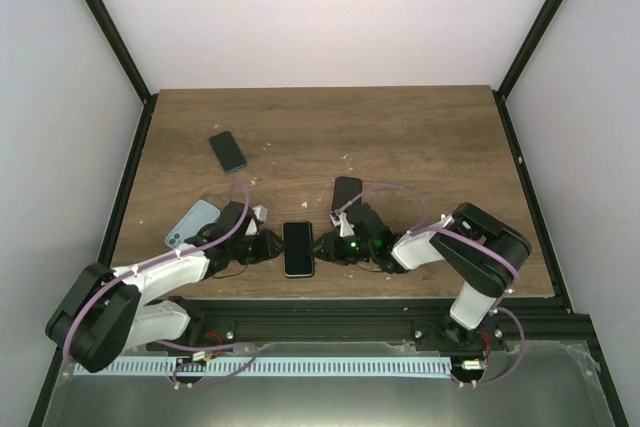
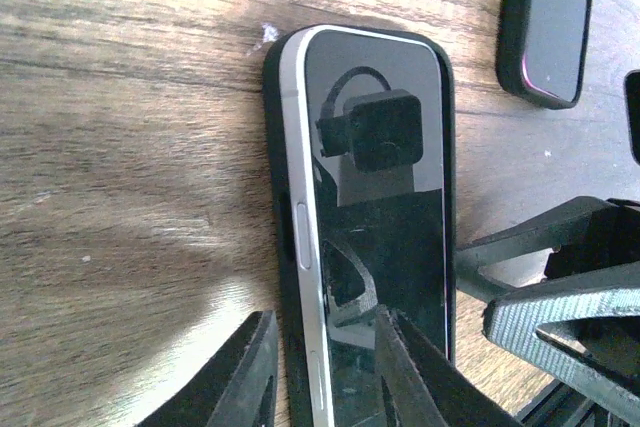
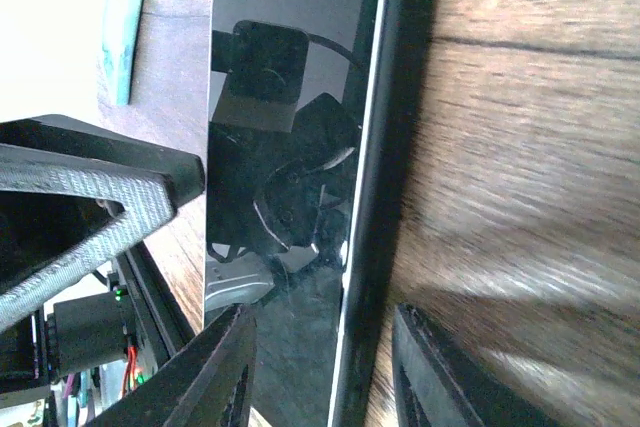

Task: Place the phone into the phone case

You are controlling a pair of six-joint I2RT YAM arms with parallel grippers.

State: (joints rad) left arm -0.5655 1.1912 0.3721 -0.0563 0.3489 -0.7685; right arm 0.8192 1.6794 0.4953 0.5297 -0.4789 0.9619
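Observation:
The phone (image 1: 298, 248) lies screen up near the table's front edge, between my two grippers, resting in a black phone case (image 2: 276, 197). In the left wrist view its silver side edge (image 2: 300, 197) stands a little above the case's rim. My left gripper (image 2: 323, 319) is open and straddles that edge: one finger is on the table beside the case, the other over the screen. My right gripper (image 3: 322, 315) is open and straddles the opposite edge the same way, over the case's wall (image 3: 385, 147). In the top view the left gripper (image 1: 272, 245) and the right gripper (image 1: 325, 247) flank the phone.
A dark blue phone (image 1: 227, 151) lies at the back left. A black phone or case (image 1: 346, 192) lies behind the right gripper and also shows in the left wrist view (image 2: 548, 17). A light blue one (image 1: 192, 224) lies under the left arm.

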